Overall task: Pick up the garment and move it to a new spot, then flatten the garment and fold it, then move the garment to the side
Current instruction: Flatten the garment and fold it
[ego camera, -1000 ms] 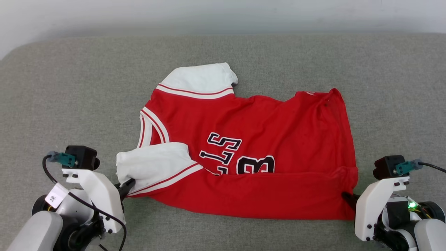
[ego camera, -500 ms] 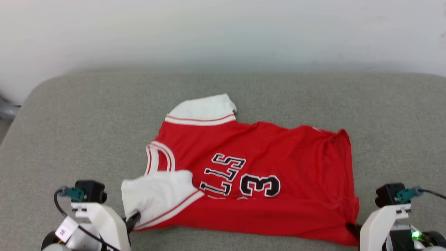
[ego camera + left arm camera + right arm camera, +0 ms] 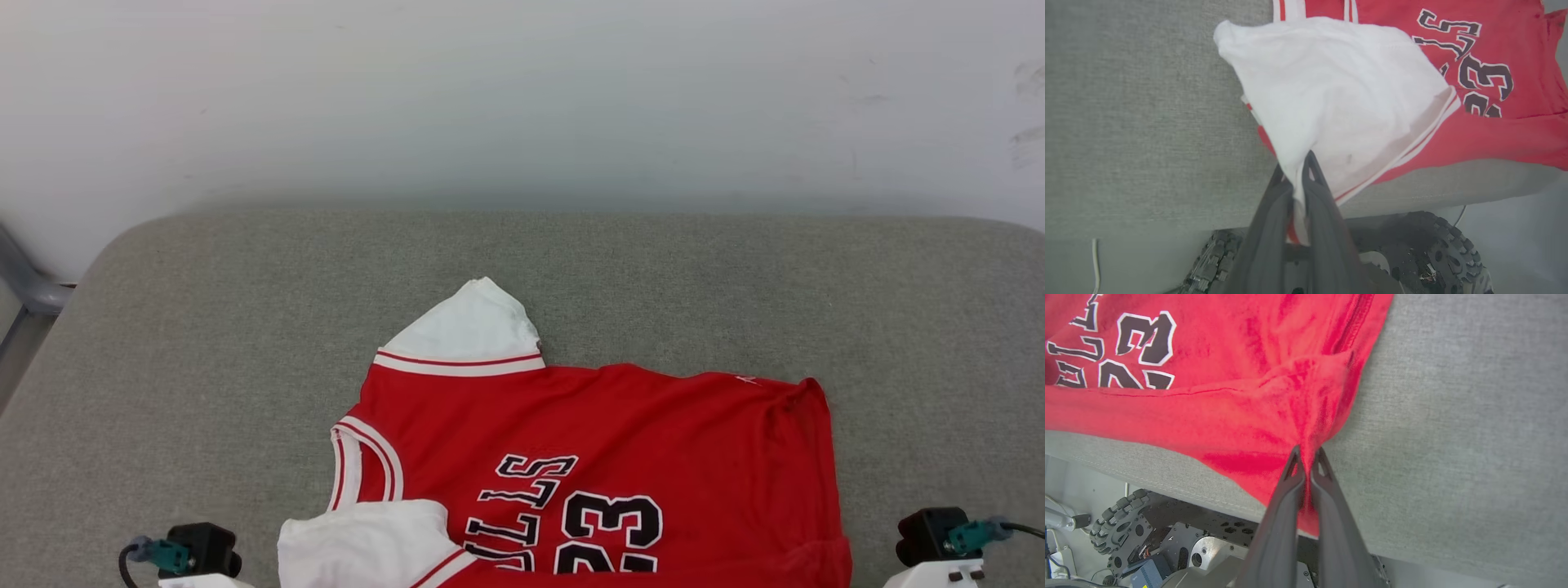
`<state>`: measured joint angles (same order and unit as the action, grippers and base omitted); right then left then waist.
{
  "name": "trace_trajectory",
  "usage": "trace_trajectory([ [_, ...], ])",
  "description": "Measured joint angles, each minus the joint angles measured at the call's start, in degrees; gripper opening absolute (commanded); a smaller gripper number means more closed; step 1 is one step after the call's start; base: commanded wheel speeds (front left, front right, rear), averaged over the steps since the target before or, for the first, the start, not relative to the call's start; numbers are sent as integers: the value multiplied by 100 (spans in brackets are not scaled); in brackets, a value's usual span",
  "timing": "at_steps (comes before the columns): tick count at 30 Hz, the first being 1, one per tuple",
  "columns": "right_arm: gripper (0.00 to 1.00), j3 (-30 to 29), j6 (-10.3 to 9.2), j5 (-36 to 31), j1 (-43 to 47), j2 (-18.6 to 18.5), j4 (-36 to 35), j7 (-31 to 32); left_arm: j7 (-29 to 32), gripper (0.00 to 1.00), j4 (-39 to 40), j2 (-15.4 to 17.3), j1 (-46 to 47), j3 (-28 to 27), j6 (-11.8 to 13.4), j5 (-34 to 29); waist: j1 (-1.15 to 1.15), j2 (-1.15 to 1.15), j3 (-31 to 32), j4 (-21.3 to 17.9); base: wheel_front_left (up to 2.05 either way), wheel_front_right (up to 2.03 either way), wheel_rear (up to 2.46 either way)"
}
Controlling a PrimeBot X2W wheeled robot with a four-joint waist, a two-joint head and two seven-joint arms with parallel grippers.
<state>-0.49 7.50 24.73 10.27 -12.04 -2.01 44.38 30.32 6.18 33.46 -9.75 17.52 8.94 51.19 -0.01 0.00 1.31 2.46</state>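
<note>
Left gripper (image 3: pixel 1295 173) clamps white sleeve (image 3: pixel 1331 81) at 7 o'clock of red jersey (image 3: pixel 620 433); right gripper (image 3: pixel 1307 459) pinches hem corner (image 3: pixel 1327 420) at 5 o'clock.

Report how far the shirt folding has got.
Done: the garment lies spread on the grey cushion. In hand: the left gripper pinches its white sleeve, the right gripper its red hem corner, near edge turned over. Left: finishing the fold, moving it aside.

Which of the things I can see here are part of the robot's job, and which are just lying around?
Part of the job: bright red T-shirt with white sleeves; left gripper, shut on its sleeve; right gripper, shut on its red corner.

Just around: grey padded fabric surface under it; white wall; black studded wheel; thin white cable.
</note>
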Motion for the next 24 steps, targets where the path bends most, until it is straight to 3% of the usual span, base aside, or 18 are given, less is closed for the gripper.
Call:
trace_trajectory([
  [5, 4, -67, 0, -71, 104, 86, 112, -226, -87, 0, -267, -220, 5, 124, -75, 48, 0, 0, -32, 17, 0, 0, 0],
  [6, 36, -70, 0, -89, 129, 100, 175, -294, -131, 0, -355, -266, 53, 151, -92, 37, 0, 0, -45, 17, 0, 0, 0],
  [7, 78, -65, 0, -81, 147, 126, 245, -343, -152, 0, -459, -324, 118, 178, -132, 33, 0, 0, -59, 16, 0, 0, 0],
  [8, 100, -43, 0, -81, 153, 137, 290, -417, -152, 15, -541, -374, 170, 227, -159, 44, 0, 0, -70, 12, 0, 0, 0],
  [9, 100, -30, 0, -51, 152, 143, 320, -495, -176, 41, -635, -434, 219, 248, -190, 44, 0, 0, -81, 8, 0, 0, 0],
  [10, 100, -10, 0, -35, 151, 142, 339, -592, -221, 87, -726, -480, 270, 265, -208, 30, 0, 0, -88, 0, 0, 0, 0],
  [11, 100, 8, 0, -35, 149, 141, 343, -721, -247, 100, -799, -504, 318, 277, -231, 16, 0, 0, -94, -9, 0, 0, 0],
  [17, 100, 33, 0, -130, 136, 144, 178, -1789, -697, 100, -976, -516, 539, 242, -315, -264, 0, 0, -63, -71, 0, 0, 0],
  [24, 100, -214, 0, -591, 12, 359, 58, -3125, -1562, 100, -853, -560, 850, 66, -122, -779, 1, 0, 6, -131, 0, 0, 0],
])
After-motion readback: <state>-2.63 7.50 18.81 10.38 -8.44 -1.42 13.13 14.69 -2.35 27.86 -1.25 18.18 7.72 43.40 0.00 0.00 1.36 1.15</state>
